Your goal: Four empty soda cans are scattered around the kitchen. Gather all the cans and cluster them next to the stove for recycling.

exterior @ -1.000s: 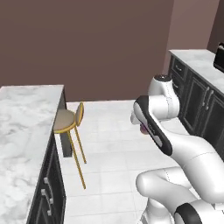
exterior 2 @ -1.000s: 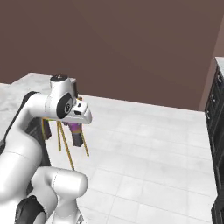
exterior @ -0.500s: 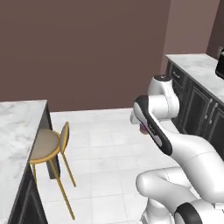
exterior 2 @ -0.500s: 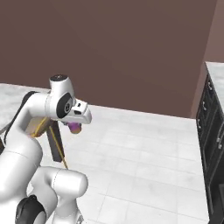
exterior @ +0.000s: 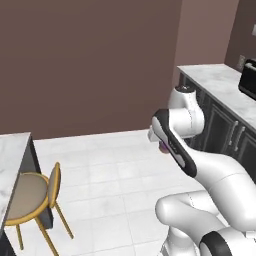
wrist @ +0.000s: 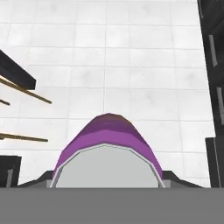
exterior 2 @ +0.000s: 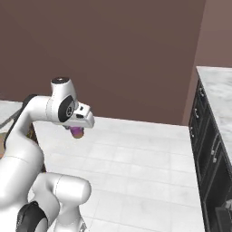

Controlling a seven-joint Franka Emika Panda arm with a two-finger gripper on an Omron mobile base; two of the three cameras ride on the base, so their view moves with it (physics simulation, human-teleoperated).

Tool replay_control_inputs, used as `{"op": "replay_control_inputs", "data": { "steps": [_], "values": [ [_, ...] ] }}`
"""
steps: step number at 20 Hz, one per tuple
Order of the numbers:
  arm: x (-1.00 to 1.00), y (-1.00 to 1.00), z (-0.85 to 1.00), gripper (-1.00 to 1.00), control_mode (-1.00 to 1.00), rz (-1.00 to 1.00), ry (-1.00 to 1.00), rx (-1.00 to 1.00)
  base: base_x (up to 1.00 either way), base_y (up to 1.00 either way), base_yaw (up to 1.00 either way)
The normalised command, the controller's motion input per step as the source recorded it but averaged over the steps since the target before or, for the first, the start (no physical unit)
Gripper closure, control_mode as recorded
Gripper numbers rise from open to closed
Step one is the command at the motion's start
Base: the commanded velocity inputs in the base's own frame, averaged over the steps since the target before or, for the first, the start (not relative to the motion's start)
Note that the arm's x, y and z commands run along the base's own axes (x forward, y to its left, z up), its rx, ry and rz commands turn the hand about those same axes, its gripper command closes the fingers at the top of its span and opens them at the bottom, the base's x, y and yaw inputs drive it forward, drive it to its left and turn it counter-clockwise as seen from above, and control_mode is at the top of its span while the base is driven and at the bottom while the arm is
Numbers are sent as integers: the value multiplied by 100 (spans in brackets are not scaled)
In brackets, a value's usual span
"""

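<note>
The whole scene has swung since a second ago: the stool (exterior: 31,195) that stood mid-frame in the left base view now sits at the lower left corner, and the counter (exterior: 220,82) on the right has grown larger, a shift of the driving base and its cameras, not of the furniture. The arm's pose looks unchanged. The gripper (exterior 2: 78,130) hangs over the white tile floor (exterior 2: 136,149), fingers clamped on the purple can (wrist: 108,144), which shows in the right base view as a small purple patch under the hand (exterior 2: 78,132) and in the left base view as a sliver (exterior: 164,148) mostly hidden behind the arm. In the hand view the can's silver top fills the foreground; its near part is hidden by the grey band of the hand, and the dark fingers show on both sides of the can. The stool's legs (wrist: 24,94) cross the left of that view. A dark appliance (exterior: 248,80) on the counter is cut by the frame edge and cannot be identified. Dark cabinets (exterior 2: 208,149) line the right side.
</note>
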Motion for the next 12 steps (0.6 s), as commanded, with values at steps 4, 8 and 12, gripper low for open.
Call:
{"op": "replay_control_inputs", "data": {
  "steps": [4,8,12],
  "values": [
    [0,0,0,100,100,0,0,0,29,-13,-33],
    [0,0,0,100,100,0,0,0,6,-8,-42],
    [0,0,0,100,100,0,0,0,0,-8,-44]
  ]
}}
